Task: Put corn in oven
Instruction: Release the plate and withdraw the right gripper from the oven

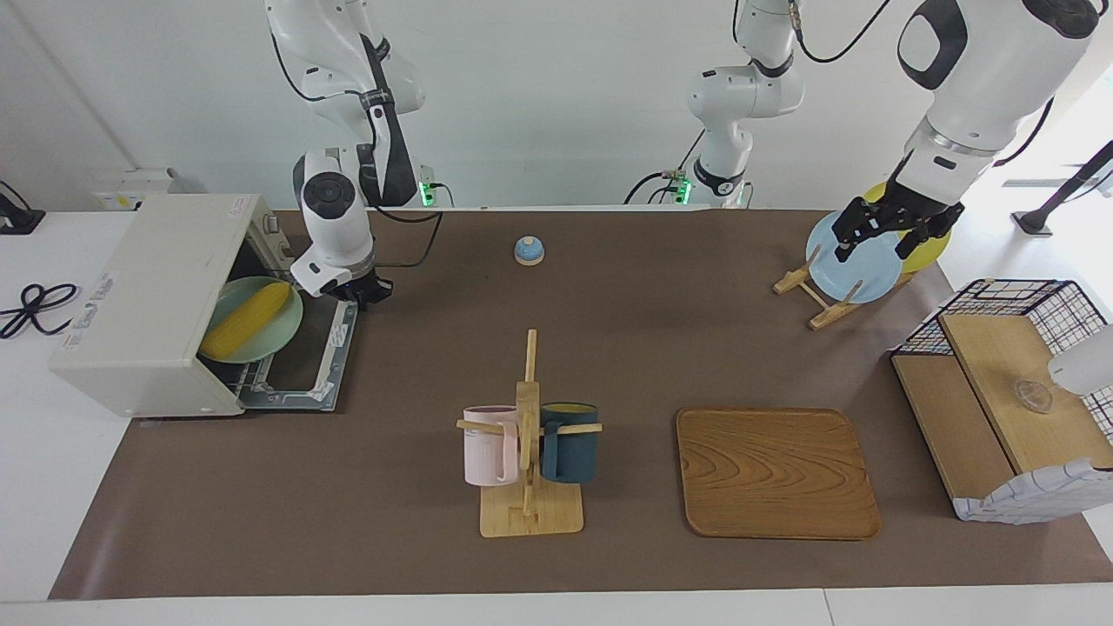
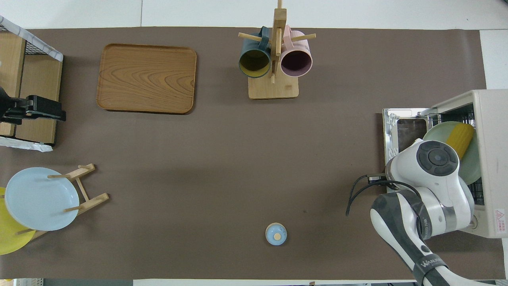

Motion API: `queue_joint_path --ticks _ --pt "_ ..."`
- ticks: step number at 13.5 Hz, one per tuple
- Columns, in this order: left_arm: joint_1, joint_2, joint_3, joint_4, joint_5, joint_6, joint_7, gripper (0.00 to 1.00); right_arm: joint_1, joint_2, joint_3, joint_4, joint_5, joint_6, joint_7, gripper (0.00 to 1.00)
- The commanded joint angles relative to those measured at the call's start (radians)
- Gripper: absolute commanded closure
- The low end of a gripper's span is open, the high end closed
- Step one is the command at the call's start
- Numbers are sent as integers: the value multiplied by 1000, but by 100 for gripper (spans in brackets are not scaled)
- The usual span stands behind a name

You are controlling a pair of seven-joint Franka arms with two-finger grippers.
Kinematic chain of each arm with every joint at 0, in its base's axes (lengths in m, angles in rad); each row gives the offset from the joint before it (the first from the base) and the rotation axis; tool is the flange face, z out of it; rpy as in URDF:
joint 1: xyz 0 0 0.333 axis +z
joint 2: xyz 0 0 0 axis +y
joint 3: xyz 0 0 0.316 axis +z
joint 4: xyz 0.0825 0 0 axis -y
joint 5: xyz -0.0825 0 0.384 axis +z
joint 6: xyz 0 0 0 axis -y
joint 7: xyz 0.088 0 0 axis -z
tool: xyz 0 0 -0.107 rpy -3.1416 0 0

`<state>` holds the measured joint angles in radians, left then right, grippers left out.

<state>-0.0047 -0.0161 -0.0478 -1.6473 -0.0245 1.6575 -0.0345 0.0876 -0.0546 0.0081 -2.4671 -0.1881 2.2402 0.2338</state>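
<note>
While the corn (image 1: 247, 320) lies on a green plate (image 1: 280, 341) inside the open oven (image 1: 143, 296), the right gripper (image 1: 363, 293) hangs empty over the door's (image 1: 306, 363) robot-side corner; I cannot tell its finger gap. The left gripper (image 1: 878, 228) waits spread wide over the blue plate (image 1: 856, 269).

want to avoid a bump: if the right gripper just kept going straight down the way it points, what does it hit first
Most likely the oven's open door. The right gripper points down over the door's corner nearest the robots, at its edge with the brown mat. Depth is unclear, so it could just miss and meet the mat instead.
</note>
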Motion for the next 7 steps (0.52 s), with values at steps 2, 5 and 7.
queue_joint_path --ticks 2,5,7 --pt "12 -19 -7 -19 15 7 5 0 -22 -14 -3 110 -109 -179 -36 100" --pt "12 -19 -6 -19 15 7 5 0 -43 -4 -7 271 -137 -319 -187 100" --pt "12 -19 -6 -19 15 7 5 0 -107 -10 -8 331 -145 -358 -327 100"
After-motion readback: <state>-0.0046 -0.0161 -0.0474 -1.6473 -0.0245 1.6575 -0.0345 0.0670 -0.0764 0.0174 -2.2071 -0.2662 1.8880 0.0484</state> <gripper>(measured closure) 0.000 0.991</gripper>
